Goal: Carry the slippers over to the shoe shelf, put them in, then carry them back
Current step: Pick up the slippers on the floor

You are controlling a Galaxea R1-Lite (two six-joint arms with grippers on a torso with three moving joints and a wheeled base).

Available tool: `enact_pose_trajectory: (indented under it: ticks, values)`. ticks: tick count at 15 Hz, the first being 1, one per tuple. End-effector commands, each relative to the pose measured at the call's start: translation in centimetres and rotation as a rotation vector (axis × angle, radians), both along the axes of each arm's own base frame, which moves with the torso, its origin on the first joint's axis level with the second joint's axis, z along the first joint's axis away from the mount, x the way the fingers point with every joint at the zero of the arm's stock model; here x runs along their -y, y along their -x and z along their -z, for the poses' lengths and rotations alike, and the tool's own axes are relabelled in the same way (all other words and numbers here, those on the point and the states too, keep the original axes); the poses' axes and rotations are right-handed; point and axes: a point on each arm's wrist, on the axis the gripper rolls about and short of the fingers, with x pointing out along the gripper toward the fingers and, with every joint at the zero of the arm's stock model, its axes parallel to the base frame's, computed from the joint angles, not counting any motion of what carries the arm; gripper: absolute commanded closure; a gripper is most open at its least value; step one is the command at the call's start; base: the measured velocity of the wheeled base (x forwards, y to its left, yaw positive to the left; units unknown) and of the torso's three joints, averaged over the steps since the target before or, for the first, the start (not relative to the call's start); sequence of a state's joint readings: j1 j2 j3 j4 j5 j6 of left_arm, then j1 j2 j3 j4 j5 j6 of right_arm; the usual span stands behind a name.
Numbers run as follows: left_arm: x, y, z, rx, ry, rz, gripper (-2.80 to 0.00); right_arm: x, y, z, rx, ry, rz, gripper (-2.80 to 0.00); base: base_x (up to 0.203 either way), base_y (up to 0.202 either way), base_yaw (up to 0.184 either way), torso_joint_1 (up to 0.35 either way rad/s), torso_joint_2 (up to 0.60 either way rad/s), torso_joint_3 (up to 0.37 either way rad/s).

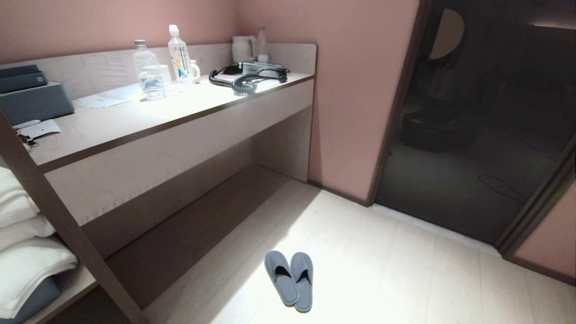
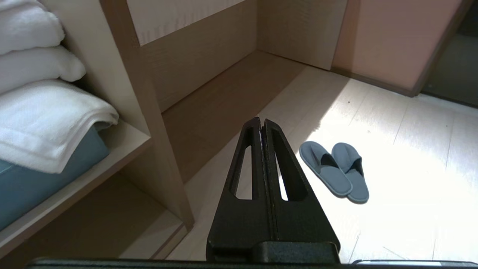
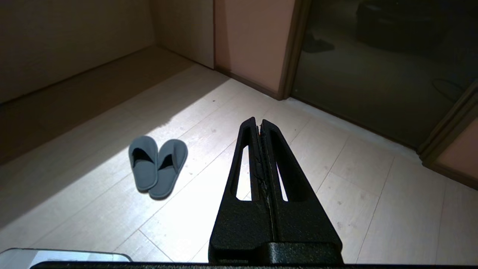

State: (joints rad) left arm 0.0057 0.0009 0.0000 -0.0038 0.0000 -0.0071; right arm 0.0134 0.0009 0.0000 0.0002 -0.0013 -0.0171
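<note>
Hotel room: desk (image 1: 135, 117) with kettle (image 1: 243, 48), folded towels (image 1: 27, 265).

Two slippers (image 1: 289, 280) on the floor, two clear bottles (image 1: 179, 54) on the counter, three folded white towels (image 1: 22, 234).

We see soft matt cloth slippers (image 1: 289, 280), pale smooth wood-laminate floor (image 1: 405, 279), matt wood-grain counter (image 1: 135, 117), fluffy white towels (image 1: 27, 265), matt black plastic fingers (image 2: 274, 164).

The left black, wedge-shaped plastic end effector (image 2: 262, 121) and the matching right end effector (image 3: 258, 121) both hang above the floor, angled downward, fingers pressed together, gripping nothing.
</note>
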Motion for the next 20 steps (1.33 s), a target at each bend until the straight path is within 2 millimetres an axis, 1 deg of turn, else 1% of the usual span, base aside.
enact_pose_trajectory:
  ticks: [1,6,20]
  values:
    - [0.0,-0.01,-0.01,0.0,0.002,0.0,0.0,0.0,-0.01,0.0,-0.001,-0.002,0.0,0.0,0.0,0.0,0.0,0.0,0.0,0.0]
    - [0.0,-0.01,-0.01,0.0,0.002,0.0,0.0,0.0,-0.01,0.0,-0.001,-0.005,0.0,0.0,0.0,0.0,0.0,-0.001,0.0,-0.036]
    - [0.0,-0.01,-0.01,0.0,0.008,0.0,0.0,0.0,-0.01,0.0,-0.001,0.0,0.0,0.0,0.0,0.0,0.0,0.004,0.0,-0.192]
